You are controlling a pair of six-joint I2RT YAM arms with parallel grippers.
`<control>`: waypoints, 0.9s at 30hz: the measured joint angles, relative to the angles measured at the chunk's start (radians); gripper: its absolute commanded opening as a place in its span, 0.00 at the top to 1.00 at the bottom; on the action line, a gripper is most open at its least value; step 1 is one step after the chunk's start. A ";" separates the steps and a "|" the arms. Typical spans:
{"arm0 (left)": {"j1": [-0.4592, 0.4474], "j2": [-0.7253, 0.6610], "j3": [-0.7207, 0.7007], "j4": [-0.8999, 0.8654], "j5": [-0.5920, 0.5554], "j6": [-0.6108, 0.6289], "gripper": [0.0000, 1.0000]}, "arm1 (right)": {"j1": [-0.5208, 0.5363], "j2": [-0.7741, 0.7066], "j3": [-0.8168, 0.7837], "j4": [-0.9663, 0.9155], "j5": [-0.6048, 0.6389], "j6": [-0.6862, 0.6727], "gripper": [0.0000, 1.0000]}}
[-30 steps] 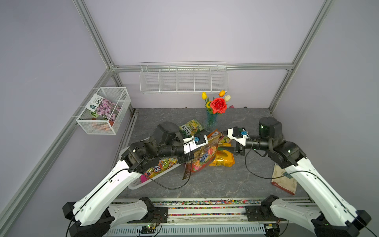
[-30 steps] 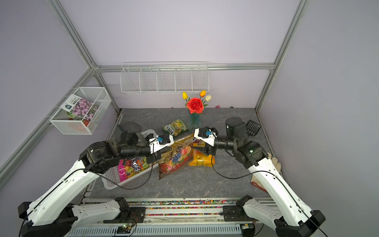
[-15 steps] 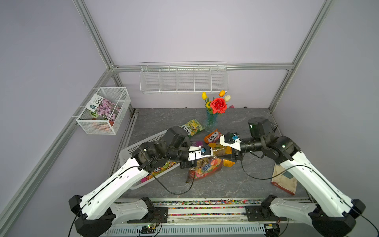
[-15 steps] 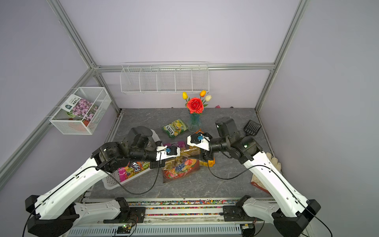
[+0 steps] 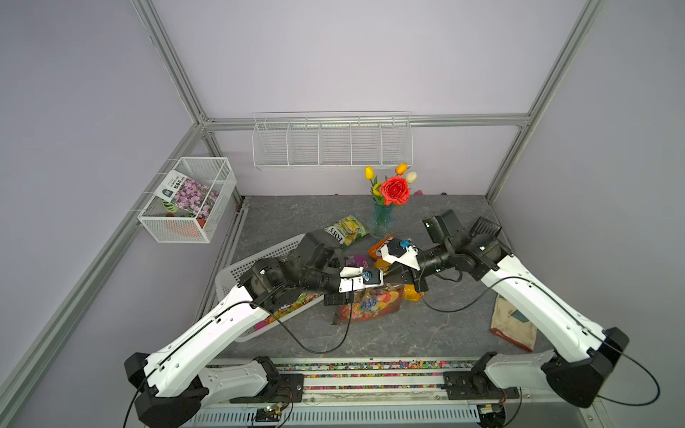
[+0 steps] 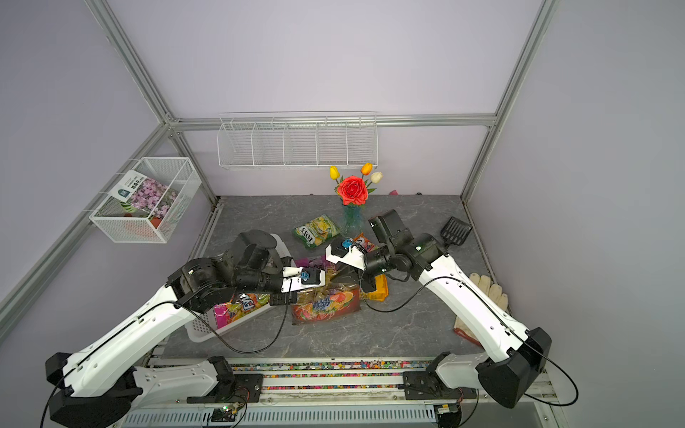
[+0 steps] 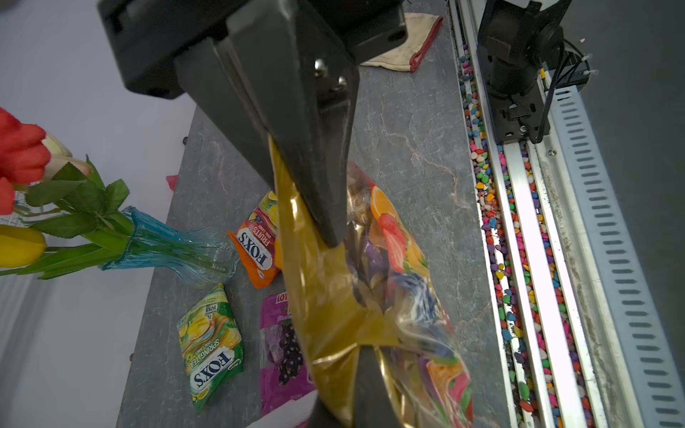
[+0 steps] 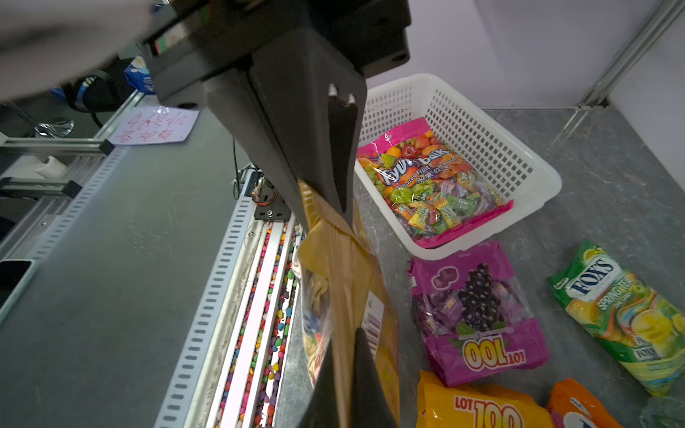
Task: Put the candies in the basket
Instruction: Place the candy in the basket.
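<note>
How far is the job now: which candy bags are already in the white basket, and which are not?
Done: the pink bag lies in the basket. In hand: both the left gripper and right gripper are shut on the gold bag. Left on the table: green FOX'S, orange FOX'S, purple grape, orange mango.

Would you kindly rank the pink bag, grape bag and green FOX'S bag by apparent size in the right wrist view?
1. pink bag
2. grape bag and green FOX'S bag: look alike, and the FOX'S bag is partly cropped.
</note>
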 measured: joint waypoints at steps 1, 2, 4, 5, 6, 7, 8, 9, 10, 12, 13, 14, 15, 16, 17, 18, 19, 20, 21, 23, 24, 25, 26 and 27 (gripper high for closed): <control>0.000 -0.010 -0.010 0.014 -0.015 0.000 1.00 | 0.000 0.008 0.007 0.001 -0.006 0.017 1.00; 0.000 -0.022 -0.023 0.031 -0.030 0.000 0.91 | 0.000 0.011 0.011 0.004 -0.011 0.034 1.00; -0.002 -0.058 -0.062 0.086 -0.065 -0.005 0.62 | 0.000 0.013 0.011 0.026 -0.018 0.089 1.00; -0.002 -0.077 -0.077 0.119 -0.084 -0.012 0.45 | 0.000 0.013 0.011 0.036 -0.017 0.119 1.00; -0.002 -0.098 -0.090 0.154 -0.106 -0.024 0.33 | 0.000 0.013 0.011 0.048 -0.014 0.158 1.00; 0.000 -0.118 -0.098 0.190 -0.127 -0.038 0.24 | 0.000 0.013 0.011 0.063 -0.012 0.199 1.00; -0.001 -0.132 -0.099 0.220 -0.140 -0.051 0.18 | 0.000 0.013 0.011 0.079 -0.010 0.232 1.00; -0.001 -0.147 -0.098 0.264 -0.161 -0.068 0.14 | 0.000 0.013 0.011 0.099 -0.004 0.278 1.00; -0.001 -0.159 -0.093 0.299 -0.182 -0.089 0.11 | 0.003 0.013 0.011 0.118 0.005 0.326 1.00; -0.001 -0.172 -0.078 0.351 -0.241 -0.135 0.06 | 0.004 0.013 0.020 0.149 0.028 0.418 1.00; 0.000 -0.174 -0.066 0.380 -0.284 -0.166 0.05 | 0.004 0.013 0.030 0.167 0.043 0.471 1.00; 0.002 -0.173 -0.057 0.401 -0.322 -0.194 0.03 | 0.004 0.013 0.041 0.185 0.052 0.515 1.00; 0.005 -0.170 -0.044 0.423 -0.367 -0.229 0.01 | 0.004 0.013 0.055 0.206 0.063 0.566 1.00; 0.012 -0.165 -0.028 0.443 -0.423 -0.274 0.00 | 0.004 0.013 0.069 0.232 0.071 0.614 1.00; 0.019 -0.161 -0.016 0.457 -0.467 -0.309 0.00 | 0.004 0.013 0.079 0.254 0.079 0.654 1.00; 0.032 -0.157 -0.001 0.473 -0.523 -0.355 0.00 | 0.005 0.013 0.091 0.286 0.091 0.704 1.00; 0.051 -0.154 0.012 0.486 -0.580 -0.407 0.00 | 0.010 0.014 0.100 0.322 0.111 0.756 1.00; 0.074 -0.154 0.021 0.494 -0.628 -0.457 0.00 | 0.013 0.016 0.106 0.348 0.127 0.792 1.00; 0.102 -0.156 0.031 0.498 -0.679 -0.512 0.00 | 0.020 0.020 0.112 0.378 0.149 0.837 1.00; 0.157 -0.165 0.042 0.500 -0.768 -0.611 0.00 | 0.039 0.035 0.119 0.437 0.203 0.920 1.00; 0.181 -0.172 0.046 0.493 -0.805 -0.662 0.00 | 0.051 0.048 0.121 0.467 0.238 0.964 1.00; 0.201 -0.177 0.055 0.475 -0.835 -0.705 0.00 | 0.066 0.064 0.122 0.497 0.276 1.005 1.00; 0.219 -0.180 0.068 0.455 -0.858 -0.747 0.00 | 0.080 0.080 0.122 0.521 0.313 1.042 1.00; 0.236 -0.182 0.086 0.431 -0.883 -0.789 0.00 | 0.097 0.100 0.123 0.544 0.354 1.081 1.00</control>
